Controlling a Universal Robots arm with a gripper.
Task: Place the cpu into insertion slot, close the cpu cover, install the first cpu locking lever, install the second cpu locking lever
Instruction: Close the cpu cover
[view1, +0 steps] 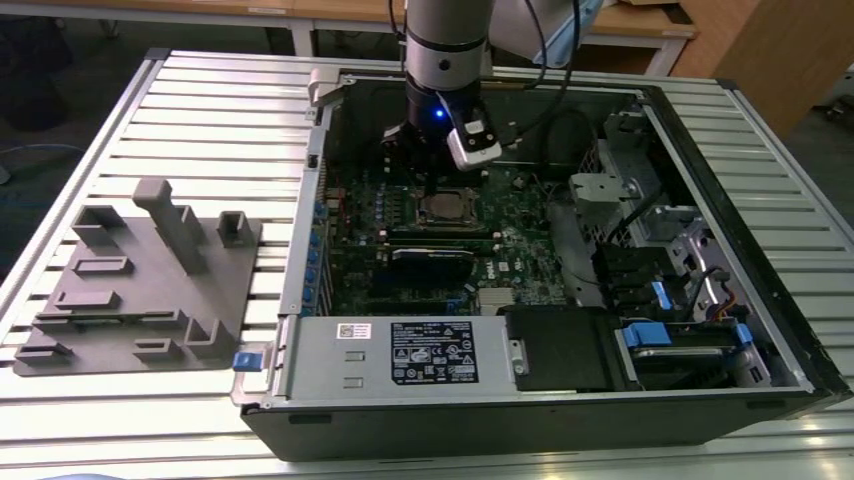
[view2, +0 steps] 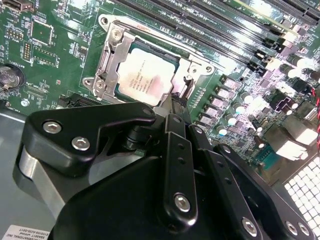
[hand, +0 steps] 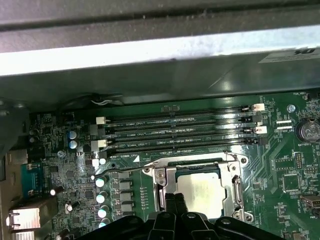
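The cpu (view2: 145, 75) shows its dull silver top and lies flat in the insertion slot (view2: 95, 82) on the green board. The cpu cover (view2: 111, 55), a silvery frame, lies down around the cpu (hand: 202, 192) with the chip showing through its window. My gripper (view2: 175, 102) is shut, its black fingertips (hand: 175, 200) together at the edge of the cover frame (hand: 165, 182), at or just above it. A thin metal lever (hand: 130, 167) sticks out from the socket's corner, away from the socket. In the exterior view the gripper (view1: 430, 180) hangs just behind the socket (view1: 449, 208).
The open computer case wall (hand: 150, 50) rises close behind the memory slots (hand: 175, 132). A black card with a blue edge (view1: 430, 258) sits in front of the socket. Power supply (view1: 400, 350) and drive bays (view1: 667, 340) line the front. A grey fixture block (view1: 147, 290) stands on the table (view1: 200, 120) at the exterior view's left.
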